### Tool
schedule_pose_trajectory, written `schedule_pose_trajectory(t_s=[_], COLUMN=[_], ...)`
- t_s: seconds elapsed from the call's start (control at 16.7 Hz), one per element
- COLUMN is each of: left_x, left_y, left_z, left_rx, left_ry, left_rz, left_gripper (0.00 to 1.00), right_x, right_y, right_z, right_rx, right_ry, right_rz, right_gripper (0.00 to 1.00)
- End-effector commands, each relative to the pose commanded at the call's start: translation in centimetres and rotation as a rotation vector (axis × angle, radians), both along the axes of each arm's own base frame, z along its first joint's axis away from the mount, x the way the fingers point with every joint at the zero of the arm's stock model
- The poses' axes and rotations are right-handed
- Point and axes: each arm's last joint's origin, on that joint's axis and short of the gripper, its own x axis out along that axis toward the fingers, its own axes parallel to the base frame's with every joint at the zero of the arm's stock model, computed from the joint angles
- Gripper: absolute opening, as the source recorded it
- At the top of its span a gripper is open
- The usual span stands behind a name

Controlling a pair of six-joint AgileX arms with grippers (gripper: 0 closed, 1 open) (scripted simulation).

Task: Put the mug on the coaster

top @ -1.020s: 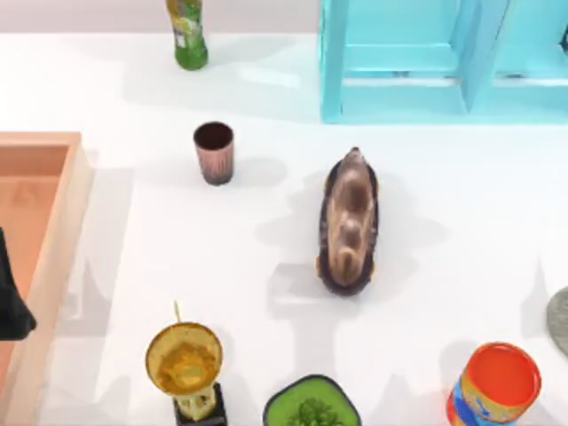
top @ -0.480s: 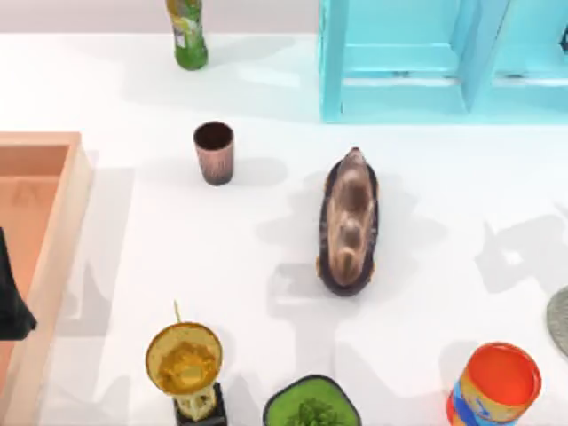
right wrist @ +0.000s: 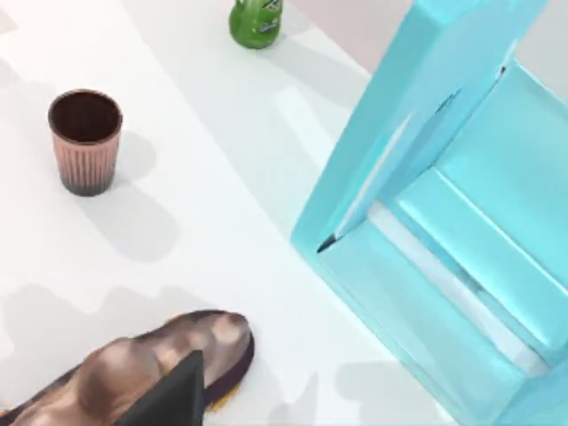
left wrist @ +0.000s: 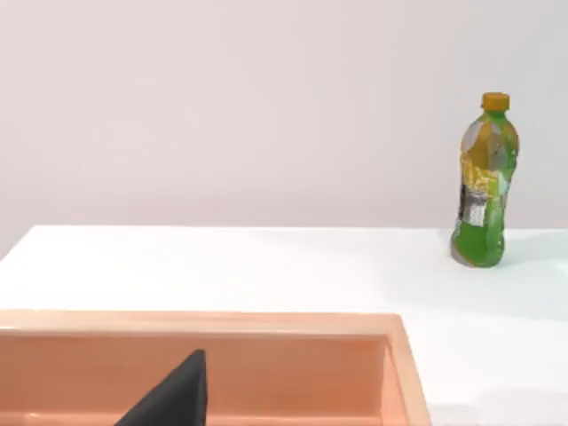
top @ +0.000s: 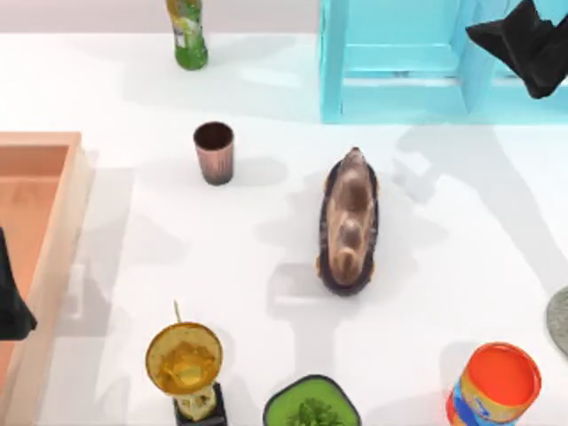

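Note:
The mug (top: pixel 214 152), coppery ribbed with a dark inside, stands upright at the table's back left, with nothing touching it; the right wrist view also has the mug (right wrist: pixel 85 140). The coaster (top: pixel 560 321) is a thin grey disc cut off by the table's right edge. My right gripper (top: pixel 519 37) hangs high over the teal shelf at the back right, far from both mug and coaster. My left gripper (top: pixel 11 306) stays parked at the left edge over the wooden tray.
A brown bread loaf (top: pixel 348 222) lies mid-table between mug and coaster. A teal shelf (top: pixel 399 62) and a green bottle (top: pixel 187 34) stand at the back. A wooden tray (top: pixel 53 222) is on the left. Along the front are a gold trophy (top: pixel 185 359), a green-filled bowl (top: pixel 311 404) and an orange-topped can (top: pixel 495 386).
My right arm has come into the top view at the back right, over the teal shelf, and its shadow has shifted across the table. The mug and left arm have not moved.

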Motion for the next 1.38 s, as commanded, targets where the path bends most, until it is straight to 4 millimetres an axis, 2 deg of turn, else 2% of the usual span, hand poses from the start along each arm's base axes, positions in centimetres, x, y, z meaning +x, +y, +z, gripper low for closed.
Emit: schedule_pose_trajectory(t_s=[0.12, 0.24, 0.42, 0.54, 0.78, 0.96, 1.38], left_x=[0.0, 0.0, 0.0, 0.0, 0.0, 0.0, 0.0], left_y=[0.0, 0.0, 0.0, 0.0, 0.0, 0.0, 0.0], left_z=[0.0, 0.0, 0.0, 0.0, 0.0, 0.0, 0.0], left_rx=[0.0, 0.0, 0.0, 0.0, 0.0, 0.0, 0.0], left_ry=[0.0, 0.0, 0.0, 0.0, 0.0, 0.0, 0.0], left_rz=[0.0, 0.0, 0.0, 0.0, 0.0, 0.0, 0.0], left_gripper=[1.0, 1.0, 1.0, 1.0, 1.0, 1.0, 1.0], right_x=[4.3, 8.3, 12.9, 14.9, 17.0, 17.5, 17.7], right_y=[2.9, 6.0, 10.5, 13.2, 16.9, 18.2, 18.2], right_z=[-0.3, -1.7, -5.4, -8.3, -13.8, -16.4, -17.1], right_rx=[-0.045, -0.081, -0.12, -0.136, -0.152, -0.155, -0.156], right_ry=[0.061, 0.117, 0.193, 0.235, 0.297, 0.322, 0.33], right_rz=[0.124, 0.245, 0.413, 0.509, 0.652, 0.708, 0.71], right_gripper=[1.0, 1.0, 1.0, 1.0, 1.0, 1.0, 1.0])
